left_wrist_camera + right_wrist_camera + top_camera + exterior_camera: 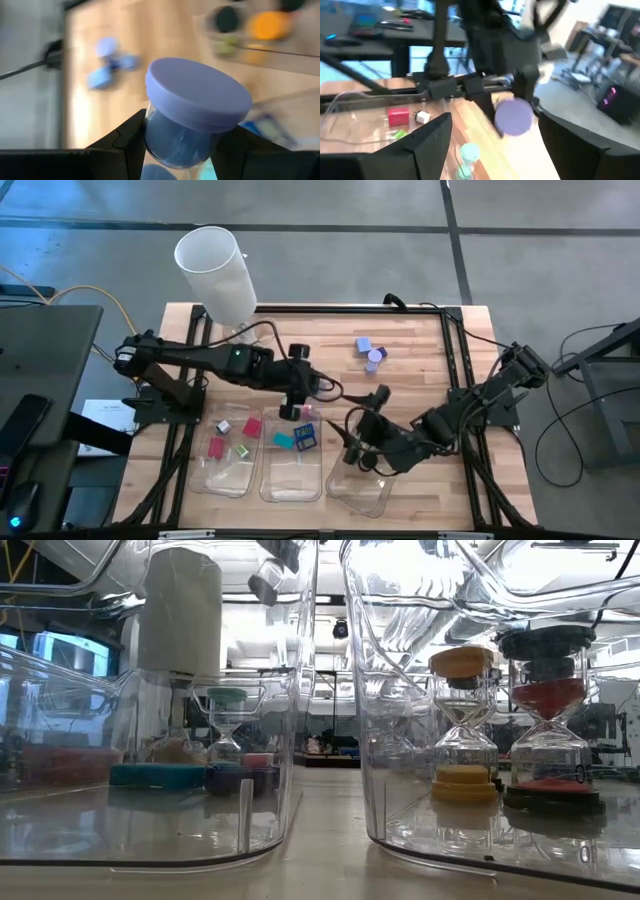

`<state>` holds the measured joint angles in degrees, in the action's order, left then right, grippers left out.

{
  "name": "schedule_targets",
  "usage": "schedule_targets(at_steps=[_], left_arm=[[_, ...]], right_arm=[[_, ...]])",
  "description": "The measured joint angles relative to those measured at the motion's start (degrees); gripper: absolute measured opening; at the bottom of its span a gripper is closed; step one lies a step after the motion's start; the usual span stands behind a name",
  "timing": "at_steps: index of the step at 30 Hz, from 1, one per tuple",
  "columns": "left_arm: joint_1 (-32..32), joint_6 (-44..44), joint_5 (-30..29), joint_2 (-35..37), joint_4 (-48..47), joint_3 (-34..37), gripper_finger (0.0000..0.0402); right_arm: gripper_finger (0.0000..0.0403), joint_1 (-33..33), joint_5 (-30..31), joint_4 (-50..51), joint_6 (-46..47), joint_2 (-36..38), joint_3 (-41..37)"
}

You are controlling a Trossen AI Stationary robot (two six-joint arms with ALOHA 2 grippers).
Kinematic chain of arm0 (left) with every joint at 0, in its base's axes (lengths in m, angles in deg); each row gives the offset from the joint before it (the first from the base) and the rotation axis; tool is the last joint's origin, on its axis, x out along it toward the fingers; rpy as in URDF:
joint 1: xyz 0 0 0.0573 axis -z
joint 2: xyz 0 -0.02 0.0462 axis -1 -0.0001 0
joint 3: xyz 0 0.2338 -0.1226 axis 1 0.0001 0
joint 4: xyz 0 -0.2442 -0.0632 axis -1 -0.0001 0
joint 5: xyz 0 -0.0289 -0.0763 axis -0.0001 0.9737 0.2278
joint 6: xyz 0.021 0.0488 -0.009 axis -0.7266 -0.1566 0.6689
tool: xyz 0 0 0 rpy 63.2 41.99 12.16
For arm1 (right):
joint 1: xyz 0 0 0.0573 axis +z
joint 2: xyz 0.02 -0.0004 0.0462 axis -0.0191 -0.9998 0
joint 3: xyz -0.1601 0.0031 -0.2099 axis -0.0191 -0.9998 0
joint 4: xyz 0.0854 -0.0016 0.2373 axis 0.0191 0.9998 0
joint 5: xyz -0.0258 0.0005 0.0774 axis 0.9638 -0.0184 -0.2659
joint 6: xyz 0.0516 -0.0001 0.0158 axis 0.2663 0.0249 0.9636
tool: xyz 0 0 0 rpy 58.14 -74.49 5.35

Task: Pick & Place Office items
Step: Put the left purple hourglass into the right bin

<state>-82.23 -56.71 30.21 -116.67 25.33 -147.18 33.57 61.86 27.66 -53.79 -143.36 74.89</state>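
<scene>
Left gripper (180, 150) clamps a purple-capped hourglass (197, 107) mid-bench above the trays by the near edge; right gripper (352, 450), fingers apart, hovers over the right tray (362, 492)

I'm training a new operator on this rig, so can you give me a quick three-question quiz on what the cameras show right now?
1. True or false: the left gripper has its jaws closed on a purple-capped sand timer.
2. Where does the tall white cylinder stand?
A. At the table edge away from the trays, on the left arm's side
B. Inside the middle tray
C. Between the right gripper's jaws
3. Fill in: ___ clear trays sit side by side along the table's near edge.

Key: 1 true; 2 A; 3 three.
</scene>
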Motion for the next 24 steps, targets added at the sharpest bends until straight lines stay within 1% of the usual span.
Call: schedule_targets(at_steps=[4, 6, 7, 9, 12, 15, 18, 21, 24], left_arm=[[2.6, 3.3, -13.9, 0.0, 1.1, 0.0, 0.0167], [4.1, 3.4, -19.5, 0.0, 1.8, 0.0, 0.0167], [4.8, 3.5, -21.5, 0.0, 2.4, 0.0, 0.0167], [6.0, 3.5, -23.9, 0.0, 3.6, 0.0, 0.0167], [7.6, 3.6, -26.9, 0.0, 5.3, 0.0, 0.0167], [8.9, 3.8, -29.7, 0.0, 5.1, 0.0, 0.0167], [9.5, 5.1, -31.2, 0.0, 4.8, 0.0, 0.0167], [9.8, 5.7, -34.4, 0.0, 4.8, 0.0, 0.0167], [10.0, 6.1, -36.4, 0.0, 4.8, 0.0, 0.0167]], right_arm=[[0.0278, -0.6, 6.4, 2.5, 6.2, 0.0, 0.0], [0.0272, -1.7, 8.0, 2.4, 7.4, 0.0, 0.0], [0.0269, -2.3, 7.9, 2.0, 7.6, 0.0, 0.0], [0.0267, -3.8, 6.3, 1.1, 7.6, 0.0, 0.0], [0.0267, -6.3, 1.4, 0.1, 7.7, 0.0, 0.0], [0.027, -8.6, -2.8, -1.4, 7.1, 0.0, 0.0], [0.0271, -10.0, -4.7, -3.4, 6.1, 0.0, 0.0], [0.0271, -10.5, -7.1, -5.2, 5.9, 0.0, 0.0], [0.0271, -10.9, -8.0, -6.1, 5.9, 0.0, 0.0]])
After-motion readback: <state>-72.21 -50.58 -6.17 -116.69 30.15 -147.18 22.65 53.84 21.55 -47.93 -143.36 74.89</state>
